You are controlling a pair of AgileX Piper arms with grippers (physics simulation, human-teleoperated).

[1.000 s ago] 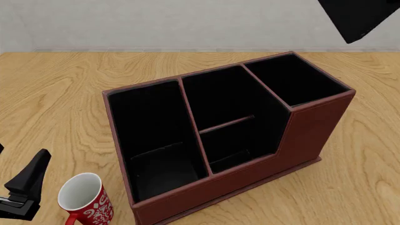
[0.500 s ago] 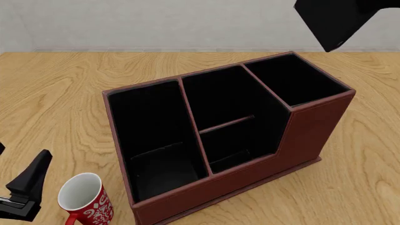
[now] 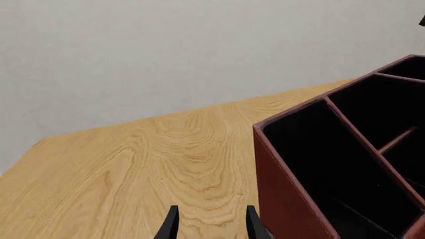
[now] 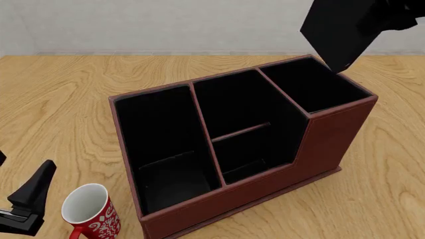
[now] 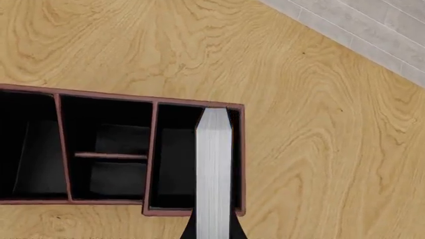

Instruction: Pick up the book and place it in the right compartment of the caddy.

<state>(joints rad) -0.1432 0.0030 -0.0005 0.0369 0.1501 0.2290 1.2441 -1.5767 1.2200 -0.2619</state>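
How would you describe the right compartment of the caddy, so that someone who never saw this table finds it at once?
On the wooden table stands a large reddish-brown caddy with three black-lined sections. The right compartment is the end section farthest from the red-and-white mug, below the book held by the right gripper. It is the narrowest, with full-height walls and no crossbar.

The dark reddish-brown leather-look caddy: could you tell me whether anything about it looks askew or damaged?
The dark reddish-brown leather-look caddy sits at an angle to the wooden table, but it stands upright and looks undamaged. Nothing else stands out.
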